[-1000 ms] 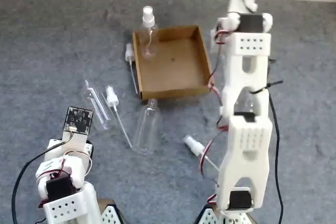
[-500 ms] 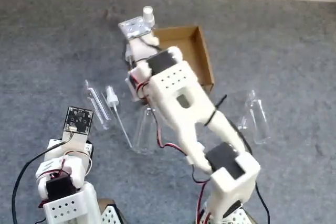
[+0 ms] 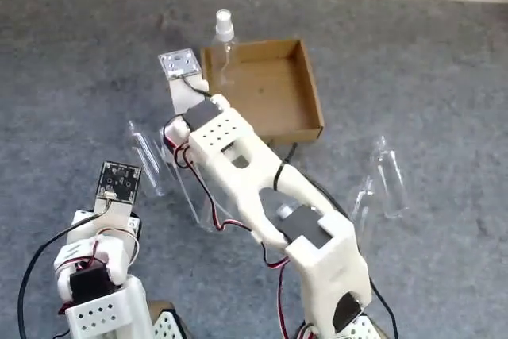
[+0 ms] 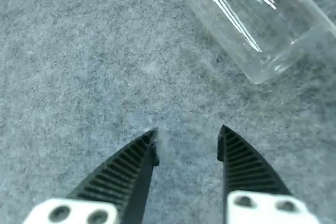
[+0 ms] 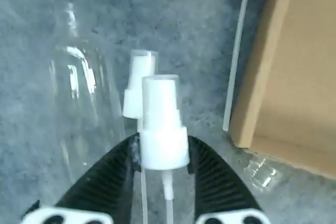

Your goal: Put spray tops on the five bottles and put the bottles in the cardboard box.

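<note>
1. Spray top (image 5: 163, 129) is gripped at its white collar by the right gripper (image 5: 164, 148), jaws closed on it, and its dip tube is seen running back between the fingers.
2. The right arm (image 3: 238, 156) is stretched diagonally across the grey carpet (image 3: 71, 61), and its wrist is placed just beside the left wall of the cardboard box (image 3: 309, 93).
3. Beyond the held top, a second spray top (image 5: 137, 82) is seen lying on the carpet, with a clear bottle (image 5: 79, 93) laid on its side just beside it.
4. A loose dip tube (image 5: 239, 51) is spotted lying along the outside of the box wall, near it.
5. A capped bottle (image 3: 224, 49) is seen at the box's far left corner; whether it is fully inside cannot be told.
6. Two more bottles (image 3: 389, 184) are laid on the carpet on the other side of the right arm, close together and well apart from the box.
7. The left gripper (image 4: 186, 150) is held open over bare carpet, nothing between its ribbed fingers (image 4: 131, 166).
8. A lying bottle's flat end (image 4: 247, 19) is seen ahead of those fingertips, apart from them.
9. The left arm (image 3: 95, 275) is parked at the near left of the table.
</note>
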Available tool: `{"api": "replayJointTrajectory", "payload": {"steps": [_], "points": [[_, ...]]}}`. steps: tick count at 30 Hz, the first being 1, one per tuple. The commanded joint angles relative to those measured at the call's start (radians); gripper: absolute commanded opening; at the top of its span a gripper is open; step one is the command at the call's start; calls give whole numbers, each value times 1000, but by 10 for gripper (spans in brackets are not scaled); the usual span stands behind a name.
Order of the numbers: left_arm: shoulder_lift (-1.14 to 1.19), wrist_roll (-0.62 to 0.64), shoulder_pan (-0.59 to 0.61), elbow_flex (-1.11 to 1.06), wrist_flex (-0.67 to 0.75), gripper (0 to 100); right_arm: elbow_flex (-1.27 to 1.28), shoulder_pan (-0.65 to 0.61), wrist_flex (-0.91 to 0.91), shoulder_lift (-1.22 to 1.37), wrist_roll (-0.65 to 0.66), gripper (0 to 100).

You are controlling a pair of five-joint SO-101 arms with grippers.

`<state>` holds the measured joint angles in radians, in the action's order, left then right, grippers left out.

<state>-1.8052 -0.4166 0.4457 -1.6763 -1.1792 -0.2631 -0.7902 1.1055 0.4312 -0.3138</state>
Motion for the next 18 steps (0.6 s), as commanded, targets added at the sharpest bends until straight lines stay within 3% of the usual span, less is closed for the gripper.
{"api": "replayJointTrajectory", "payload": {"steps": [1,5,12,18], "points": [[1,-8,-13,-19,17,158,-5,-8,-25,-21,-17,155],[2,-8,-13,-19,17,158,-1,-8,-25,-21,-17,240],[2,-8,-12,-19,17,158,-44,7,61,-45,51,243],[2,-9,-10,-15,17,158,-243,104,444,-139,184,80]]}}
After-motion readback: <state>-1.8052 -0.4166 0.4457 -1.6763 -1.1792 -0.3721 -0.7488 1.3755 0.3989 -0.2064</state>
